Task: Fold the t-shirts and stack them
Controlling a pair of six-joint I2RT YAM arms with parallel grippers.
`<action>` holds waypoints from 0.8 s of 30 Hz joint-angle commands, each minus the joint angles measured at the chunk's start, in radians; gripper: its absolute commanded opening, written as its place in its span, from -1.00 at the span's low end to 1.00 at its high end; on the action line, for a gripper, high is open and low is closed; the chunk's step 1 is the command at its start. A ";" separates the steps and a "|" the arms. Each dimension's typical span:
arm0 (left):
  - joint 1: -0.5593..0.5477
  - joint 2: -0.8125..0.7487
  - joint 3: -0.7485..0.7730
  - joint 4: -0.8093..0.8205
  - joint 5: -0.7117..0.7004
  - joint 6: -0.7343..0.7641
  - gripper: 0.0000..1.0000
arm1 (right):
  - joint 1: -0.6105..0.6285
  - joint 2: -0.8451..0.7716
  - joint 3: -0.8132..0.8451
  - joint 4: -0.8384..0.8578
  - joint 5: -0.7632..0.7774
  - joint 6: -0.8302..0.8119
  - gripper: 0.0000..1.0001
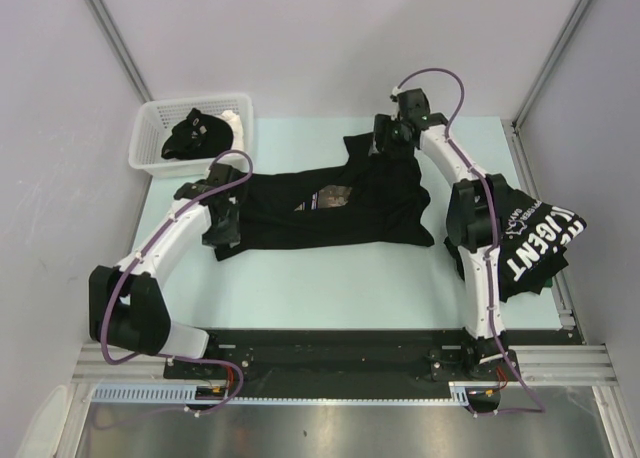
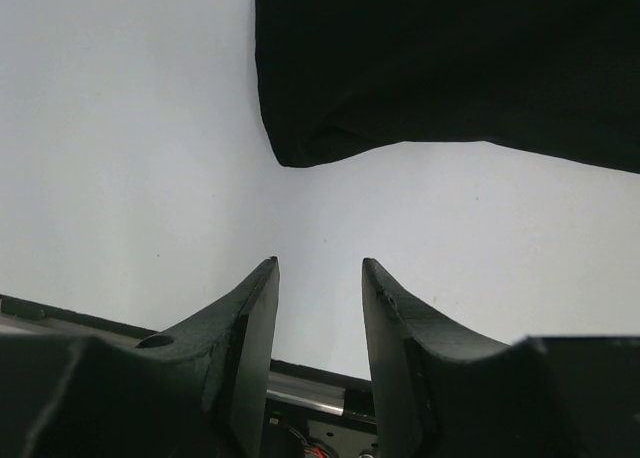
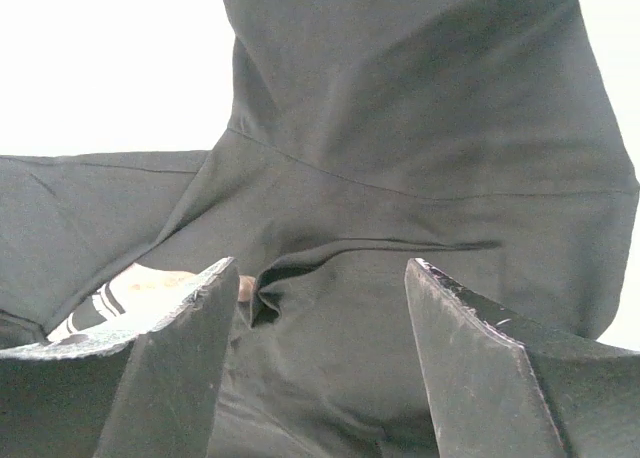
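Shirt with the chest print [image 1: 330, 203] is spread out mid-table [image 1: 300, 288]. Left gripper [image 2: 320, 268] sits at its left end, jaws partly apart with nothing between them, just bare table underneath and the shirt's edge a bit beyond. Right gripper [image 3: 320, 263] hangs over the far right corner of that shirt, jaws wide apart, not pinching the fabric. White-lettered shirt [image 1: 540, 240] is bunched at the right edge by the right arm. White basket [image 1: 140, 150] sits far left.

You have a pale table [image 1: 330, 283] with a spread black shirt [image 1: 385, 213] at centre, a white basket [image 1: 146, 158] at ten o'clock, and a lettered shirt [image 1: 540, 240] at three.
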 commanded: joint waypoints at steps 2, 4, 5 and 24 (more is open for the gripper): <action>-0.005 0.033 -0.001 0.076 0.050 -0.010 -0.13 | -0.015 -0.149 -0.027 0.034 0.002 -0.017 0.47; -0.005 0.059 -0.010 0.117 0.065 -0.008 -0.21 | -0.013 -0.227 -0.113 0.046 -0.023 -0.004 0.43; -0.005 0.065 -0.010 0.131 0.085 -0.007 -0.30 | -0.011 -0.258 -0.150 0.060 -0.055 0.000 0.40; -0.022 0.246 0.231 0.234 0.176 0.001 -0.81 | -0.039 -0.513 -0.522 0.091 0.046 -0.057 -0.10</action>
